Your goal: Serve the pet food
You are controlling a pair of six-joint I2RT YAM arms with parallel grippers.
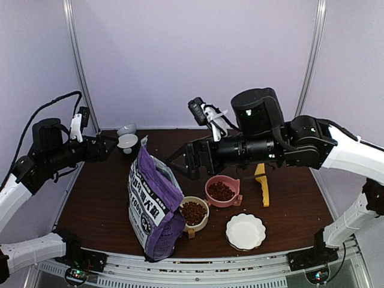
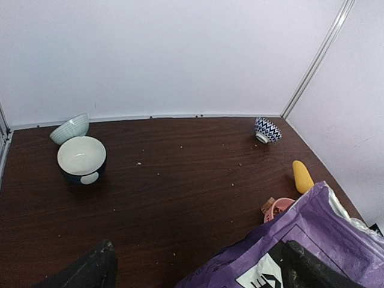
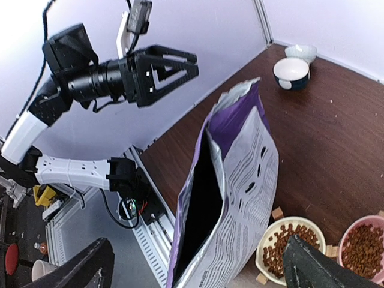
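The pet food [image 1: 193, 212] lies heaped in the cream bowl [image 1: 204, 223] and in the pink bowl [image 1: 211, 182] just behind it, mid-counter [image 1: 99, 201]. The purple bag [image 1: 153, 204] stands upright on its own left of them, mouth open, likely parked within reach for more pouring. The right jaws hang open beside its top, gripping nothing. The left jaws, also open and unladen, wait far left.

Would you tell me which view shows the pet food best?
Top external: the pet food shows unobstructed in the cream bowl and pink bowl. Right wrist crops the pink bowl's heap; left wrist shows only its rim.
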